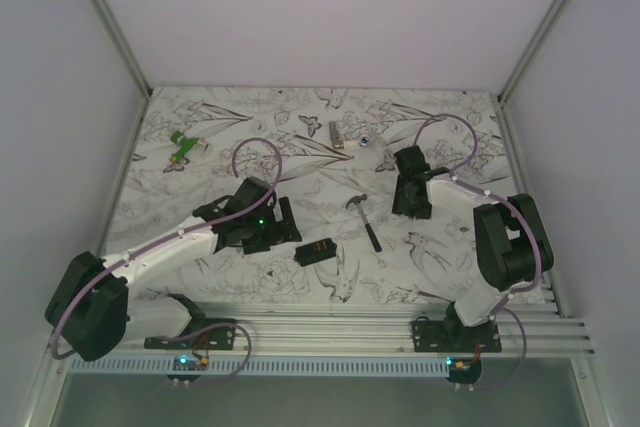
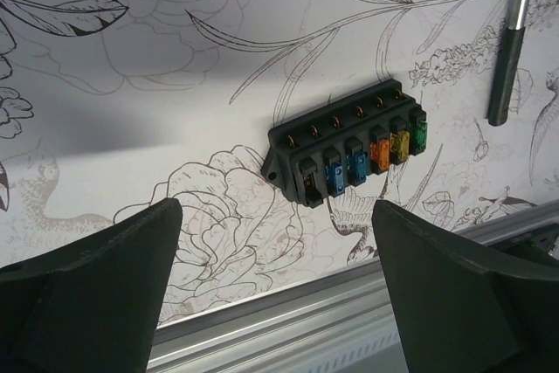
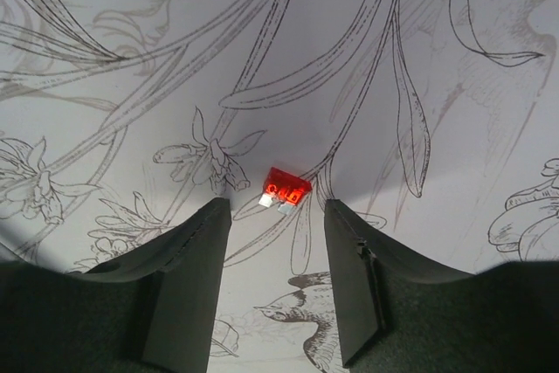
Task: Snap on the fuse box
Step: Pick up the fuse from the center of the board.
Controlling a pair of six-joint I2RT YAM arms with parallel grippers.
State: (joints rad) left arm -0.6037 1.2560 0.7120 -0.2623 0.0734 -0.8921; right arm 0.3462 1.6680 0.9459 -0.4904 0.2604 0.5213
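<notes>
The fuse box (image 1: 315,251) is a small black block lying on the patterned table in front of the arms. In the left wrist view the fuse box (image 2: 349,150) shows a row of blue, orange, yellow and green fuses, and its left end slot looks dark. My left gripper (image 2: 275,209) stands wide open just short of it, holding nothing. In the top view the left gripper (image 1: 288,223) sits up and left of the box. My right gripper (image 3: 275,207) is open over the table, with a small red fuse (image 3: 286,191) lying just past its fingertips, untouched.
A black-handled hammer (image 1: 362,219) lies between the arms, and its handle (image 2: 509,50) runs along the right of the left wrist view. A green part (image 1: 183,145) sits far left, a small grey metal piece (image 1: 337,134) at the back. The aluminium rail (image 1: 330,322) borders the near edge.
</notes>
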